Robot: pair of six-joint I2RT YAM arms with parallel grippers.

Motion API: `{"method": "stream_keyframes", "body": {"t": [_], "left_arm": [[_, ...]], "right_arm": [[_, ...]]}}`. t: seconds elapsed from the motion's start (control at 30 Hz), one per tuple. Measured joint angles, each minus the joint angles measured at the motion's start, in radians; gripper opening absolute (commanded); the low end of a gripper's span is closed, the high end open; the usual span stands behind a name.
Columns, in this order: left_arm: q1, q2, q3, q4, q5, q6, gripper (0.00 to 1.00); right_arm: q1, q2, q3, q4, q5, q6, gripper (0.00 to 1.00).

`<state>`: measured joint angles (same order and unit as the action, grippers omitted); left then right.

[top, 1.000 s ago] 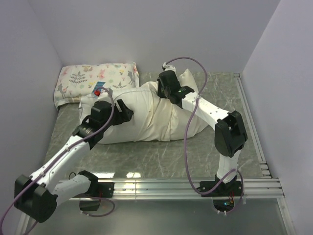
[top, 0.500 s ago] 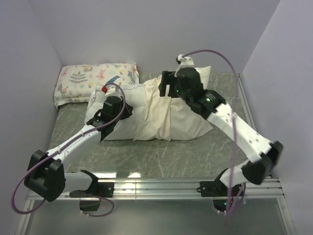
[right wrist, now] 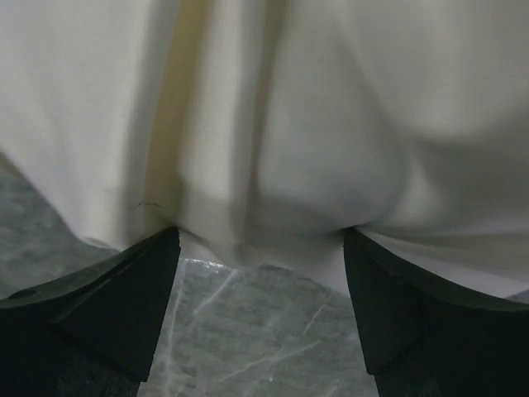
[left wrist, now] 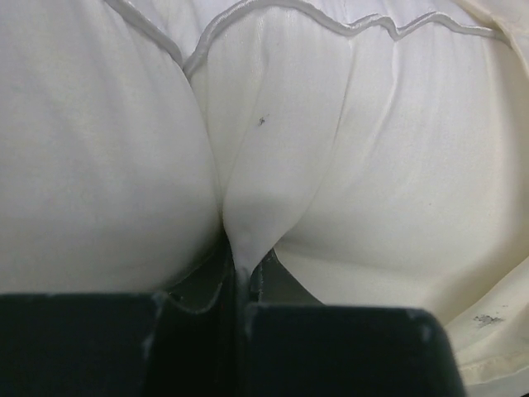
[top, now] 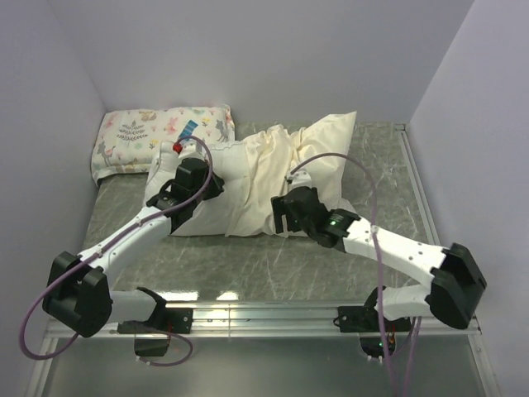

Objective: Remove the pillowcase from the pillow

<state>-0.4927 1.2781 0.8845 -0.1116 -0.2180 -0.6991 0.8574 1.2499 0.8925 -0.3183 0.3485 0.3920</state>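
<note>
The pillow (top: 216, 217) lies across the back middle of the table, its whiter left end bare. The cream pillowcase (top: 326, 153) covers its right part in bunched folds. My left gripper (top: 207, 188) sits on the bare end, shut on a pinched fold of the pillow's white fabric (left wrist: 248, 215), below a piped seam. In the left wrist view the gripper (left wrist: 240, 269) holds that fold tight. My right gripper (top: 285, 217) is at the pillowcase's near edge, low over the table. In the right wrist view the gripper (right wrist: 260, 240) stands open, with cream pillowcase cloth (right wrist: 273, 124) hanging between its fingers, ungripped.
A small floral-print pillow (top: 161, 132) lies in the back left corner against the wall. The green marbled table top (top: 248, 265) runs to a metal rail (top: 314, 314) at the near edge. Another rail (top: 421, 198) lines the right side.
My left gripper has closed on the pillow's fabric. My right gripper let go at the pillow's far top, opened, and swung down to the pillowcase's near edge.
</note>
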Motion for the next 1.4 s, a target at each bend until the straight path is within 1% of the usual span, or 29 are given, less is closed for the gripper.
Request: {"method": "stream_keyframes", "body": {"t": [0.03,0.07,0.1,0.13,0.17,0.27,0.37,0.5,0.57,0.63,0.73,0.8,0.83,0.9,0.93,0.97,1.0,1.03,1.1,1.2,1.3,1.33,1.4], "left_arm": [[0.000,-0.003,0.002,-0.006,0.000,0.001,0.00],[0.000,-0.008,0.002,-0.014,0.000,0.002,0.00],[0.000,-0.016,0.002,-0.023,-0.001,0.003,0.00],[0.000,-0.026,0.002,-0.034,-0.004,0.005,0.00],[0.000,-0.039,0.002,-0.048,-0.008,0.007,0.00],[0.002,-0.082,0.009,-0.097,-0.017,0.018,0.00],[0.042,-0.138,0.018,-0.152,0.013,0.038,0.00],[0.198,-0.214,0.035,-0.230,0.098,0.068,0.00],[0.296,-0.243,0.050,-0.285,0.158,0.083,0.00],[0.362,-0.255,0.065,-0.332,0.213,0.097,0.00],[0.399,-0.251,0.079,-0.381,0.277,0.115,0.00],[0.403,-0.238,0.079,-0.401,0.303,0.123,0.13],[0.404,-0.227,0.082,-0.405,0.313,0.131,0.34],[0.410,-0.206,0.098,-0.410,0.322,0.157,0.55],[0.417,-0.199,0.110,-0.410,0.322,0.169,0.63],[0.425,-0.193,0.126,-0.411,0.318,0.174,0.74],[0.422,-0.190,0.143,-0.414,0.302,0.182,0.78],[0.410,-0.190,0.163,-0.419,0.278,0.186,0.81],[0.342,-0.190,0.208,-0.431,0.225,0.187,0.82],[0.156,-0.182,0.282,-0.447,0.127,0.185,0.83],[-0.024,-0.173,0.301,-0.448,0.034,0.164,0.86],[-0.103,-0.168,0.293,-0.451,-0.007,0.151,0.96],[-0.229,-0.161,0.259,-0.445,-0.066,0.114,0.97]], "right_arm": [[0.006,0.038,-0.005,0.002,0.002,0.003,0.75],[0.011,0.066,-0.005,0.005,0.008,0.005,0.64],[0.016,0.084,-0.002,0.008,0.023,0.011,0.45],[0.018,0.096,0.006,0.000,0.045,0.021,0.11],[0.017,0.099,0.010,-0.006,0.064,0.026,0.01],[-0.011,0.077,0.013,-0.028,0.107,0.071,0.00],[-0.115,0.002,0.002,-0.057,0.105,0.084,0.00],[-0.357,-0.167,0.000,-0.103,0.068,0.090,0.00],[-0.452,-0.227,0.025,-0.132,0.001,0.090,0.00],[-0.497,-0.255,0.058,-0.176,-0.051,0.090,0.00],[-0.512,-0.283,0.120,-0.246,-0.105,0.089,0.00],[-0.514,-0.293,0.157,-0.282,-0.127,0.086,0.00],[-0.515,-0.296,0.170,-0.296,-0.137,0.085,0.00],[-0.521,-0.308,0.175,-0.311,-0.156,0.082,0.00],[-0.525,-0.314,0.175,-0.317,-0.160,0.081,0.00],[-0.531,-0.319,0.174,-0.323,-0.163,0.080,0.00],[-0.536,-0.323,0.173,-0.326,-0.163,0.079,0.00],[-0.537,-0.324,0.170,-0.325,-0.161,0.079,0.00],[-0.532,-0.323,0.154,-0.319,-0.154,0.078,0.00],[-0.508,-0.312,0.121,-0.299,-0.131,0.079,0.00],[-0.462,-0.283,0.102,-0.280,-0.109,0.081,0.00],[-0.446,-0.270,0.099,-0.272,-0.103,0.082,0.00],[-0.425,-0.242,0.095,-0.258,-0.096,0.082,0.00]]}}
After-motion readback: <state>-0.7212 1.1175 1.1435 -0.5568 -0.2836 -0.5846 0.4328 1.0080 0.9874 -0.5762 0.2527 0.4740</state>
